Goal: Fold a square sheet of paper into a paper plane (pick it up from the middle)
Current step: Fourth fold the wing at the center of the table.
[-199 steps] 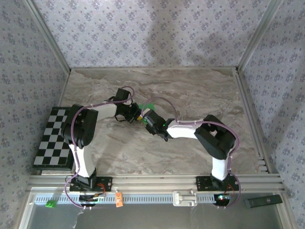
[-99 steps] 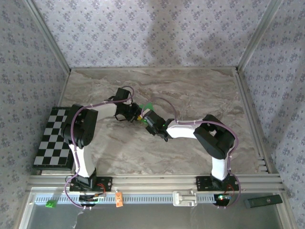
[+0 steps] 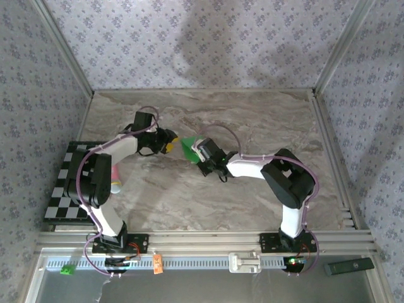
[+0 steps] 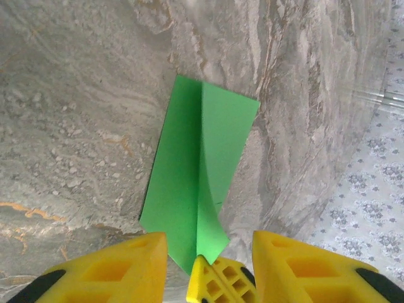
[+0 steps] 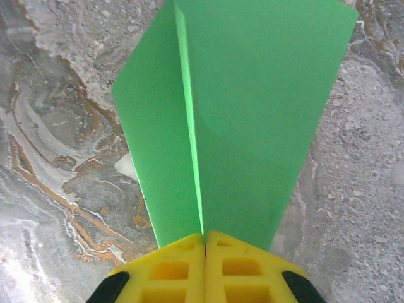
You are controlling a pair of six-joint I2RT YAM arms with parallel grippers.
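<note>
The square sheet of paper (image 3: 187, 148) is bright green and folded along a raised centre crease, with a wing on each side (image 5: 252, 107). It hangs a little above the marble table (image 3: 252, 120), near the middle. My right gripper (image 5: 205, 238) is shut on the crease at the paper's near end, its fingers pressed together. In the top view the right gripper (image 3: 197, 151) sits just right of the paper. My left gripper (image 4: 207, 238) stands open on the paper's other side, its two yellow fingers (image 4: 142, 265) apart from the paper (image 4: 183, 170). The right gripper's fingertip (image 4: 218, 284) shows between them.
A black-and-white checkered board (image 3: 63, 192) lies at the table's left edge, partly under the left arm. Patterned walls close off the back and sides. On the front rail sit a tiny green cube (image 3: 65, 270), an orange tag (image 3: 158, 264) and a black bar (image 3: 349, 266).
The left gripper opened, let go of the paper and drew back to the left, its arm swinging over the board. The right gripper shut on the crease and holds the paper alone.
</note>
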